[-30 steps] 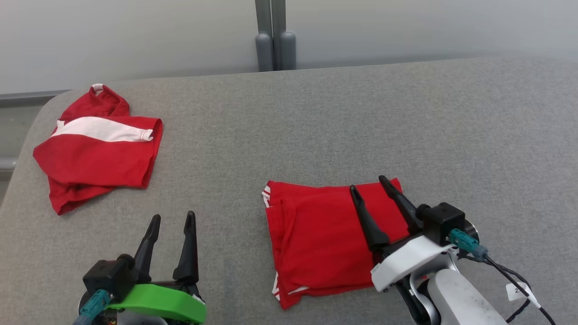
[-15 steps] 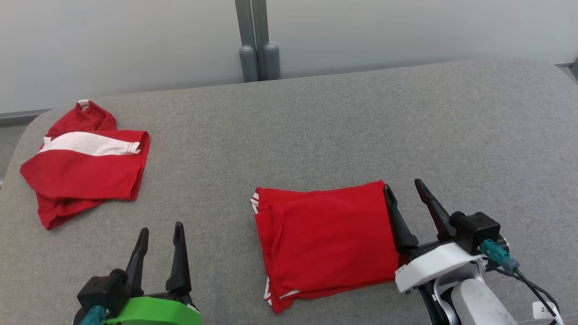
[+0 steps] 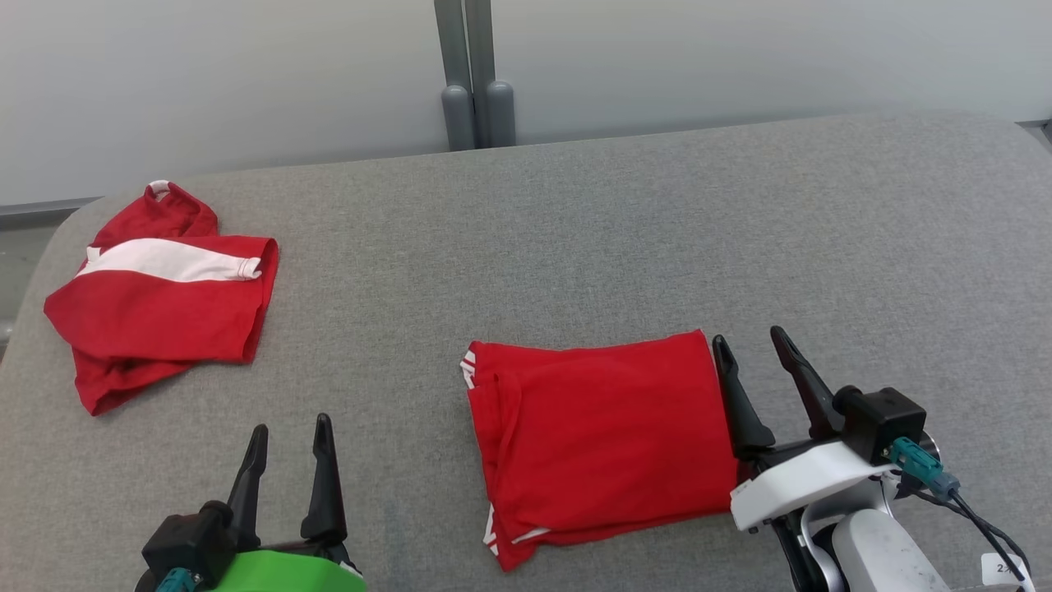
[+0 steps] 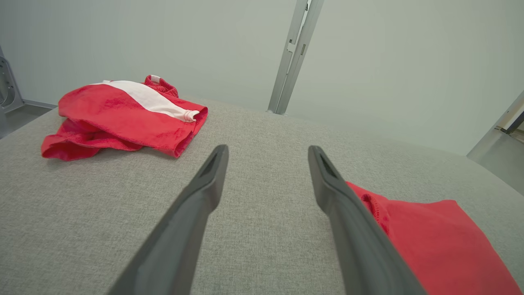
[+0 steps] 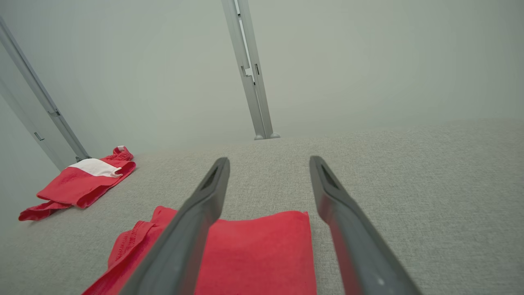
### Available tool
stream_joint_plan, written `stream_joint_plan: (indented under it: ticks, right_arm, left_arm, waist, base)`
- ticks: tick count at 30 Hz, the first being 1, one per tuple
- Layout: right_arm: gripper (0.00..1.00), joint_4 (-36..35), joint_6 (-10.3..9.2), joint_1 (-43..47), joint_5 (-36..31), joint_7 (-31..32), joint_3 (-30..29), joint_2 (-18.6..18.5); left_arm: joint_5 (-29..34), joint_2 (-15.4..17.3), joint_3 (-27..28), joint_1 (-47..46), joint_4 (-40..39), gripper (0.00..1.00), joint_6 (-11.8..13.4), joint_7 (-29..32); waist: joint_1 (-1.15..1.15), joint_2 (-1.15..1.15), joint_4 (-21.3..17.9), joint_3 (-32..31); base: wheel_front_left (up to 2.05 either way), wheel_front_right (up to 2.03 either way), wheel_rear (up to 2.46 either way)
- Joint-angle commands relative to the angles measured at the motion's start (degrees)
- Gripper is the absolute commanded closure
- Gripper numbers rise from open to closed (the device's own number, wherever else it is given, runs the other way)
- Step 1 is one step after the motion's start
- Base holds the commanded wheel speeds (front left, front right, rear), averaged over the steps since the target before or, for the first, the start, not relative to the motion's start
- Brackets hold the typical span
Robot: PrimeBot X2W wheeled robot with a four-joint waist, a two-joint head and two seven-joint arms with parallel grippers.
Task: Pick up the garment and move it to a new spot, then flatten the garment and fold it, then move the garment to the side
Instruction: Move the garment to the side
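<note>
A red garment [image 3: 600, 436], folded into a flat rectangle with white trim at its left edge, lies on the grey fabric surface [image 3: 625, 238] near the front centre. My right gripper [image 3: 748, 335] stands open just beside the garment's right edge, with nothing between its fingers. The right wrist view has the garment [image 5: 262, 254] under and left of the open right gripper [image 5: 269, 159]. My left gripper [image 3: 292, 423] is open and empty at the lower left, well apart from the garment. Through the left wrist view, the left gripper [image 4: 268, 148] points across bare fabric, the garment [image 4: 434, 241] to its right.
A second red garment with a white band [image 3: 164, 296] lies loosely folded at the far left near the surface's rounded corner, also in the wrist views [image 4: 123, 119] [image 5: 82, 184]. A grey post [image 3: 477, 82] stands against the pale wall behind the surface's back edge.
My right gripper has moved right, off the top of the folded garment to just beside its right edge. The left gripper has drawn back slightly. The head camera has shifted a little.
</note>
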Motion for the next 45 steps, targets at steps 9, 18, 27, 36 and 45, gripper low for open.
stream_joint_plan:
  ticks: [9,18,27,36,45]
  right_arm:
    - [0.00,-0.1,0.02,0.0,-0.3,-0.1,-1.5,0.0]
    - [0.00,7.1,0.02,-2.2,-4.3,10.7,-6.5,-0.2]
    - [0.00,13.8,0.02,-6.1,-0.6,20.6,-4.3,-2.5]
    - [0.54,20.0,0.03,-9.9,4.0,23.3,0.4,-3.7]
    - [1.00,19.8,-0.04,-14.7,4.9,17.9,0.9,-6.0]
  left_arm:
    - [1.7,-1.2,2.0,0.5,0.8,0.00,-1.8,-0.2]
    - [2.7,-2.4,2.5,-1.0,1.2,0.00,-2.9,-0.2]
    - [3.6,-3.6,3.4,-2.4,1.8,0.00,-3.9,-0.2]
    - [4.5,-4.5,4.5,-3.2,2.3,0.00,-4.9,-0.2]
    - [5.9,-4.7,5.7,-3.8,1.5,0.00,-5.4,-0.1]
  waist:
    - [0.00,0.00,0.2,0.4]
    - [0.00,0.00,1.9,2.2]
    - [0.00,0.00,5.1,5.0]
    - [0.00,0.00,6.5,6.8]
    - [0.00,0.00,3.0,8.6]
  base:
    - [0.00,0.00,0.00]
    - [0.00,0.00,0.00]
    - [0.00,0.00,0.00]
    - [0.00,0.00,0.00]
    - [0.00,0.00,0.00]
